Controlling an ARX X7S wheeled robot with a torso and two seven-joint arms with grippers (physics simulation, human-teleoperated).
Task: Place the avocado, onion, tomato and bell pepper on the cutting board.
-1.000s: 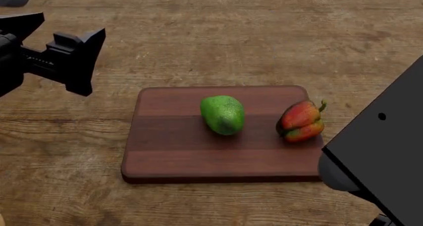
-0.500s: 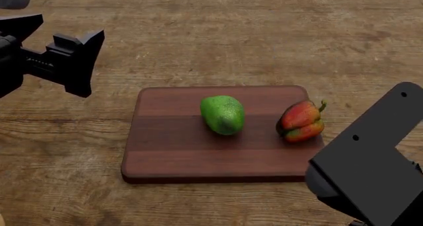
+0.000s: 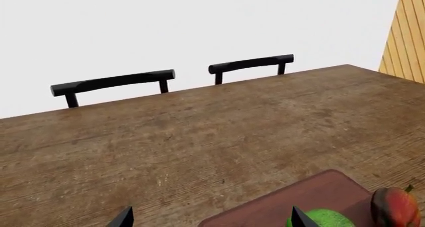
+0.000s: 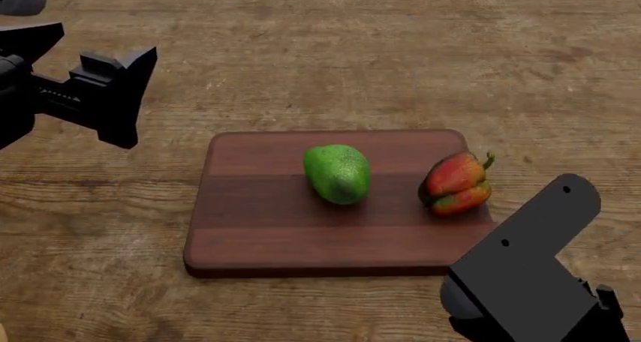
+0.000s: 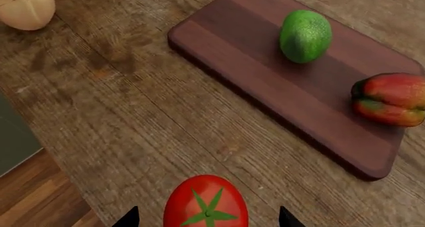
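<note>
The dark striped cutting board (image 4: 260, 229) lies mid-table with the bumpy green avocado (image 4: 338, 173) at its centre and the red-and-green bell pepper (image 4: 458, 183) at its right end. In the right wrist view the red tomato (image 5: 206, 199) sits on the table near its front edge, between the spread fingertips of my right gripper (image 5: 207, 219), which is open. The pale onion (image 5: 25, 7) rests on the table off the board's other end. My left gripper (image 4: 128, 94) hangs open and empty above the table to the board's far left; its tips (image 3: 211, 221) frame bare wood and a board corner (image 3: 312, 197).
Two dark chairs (image 3: 113, 82) (image 3: 251, 64) stand behind the table's far edge. My right arm's black link (image 4: 531, 282) covers the lower right of the head view. A wooden floor (image 5: 40, 197) shows past the table edge close to the tomato.
My right arm has swung down and left in the head view, uncovering table to the board's right. The left arm, avocado and bell pepper have stayed put.
</note>
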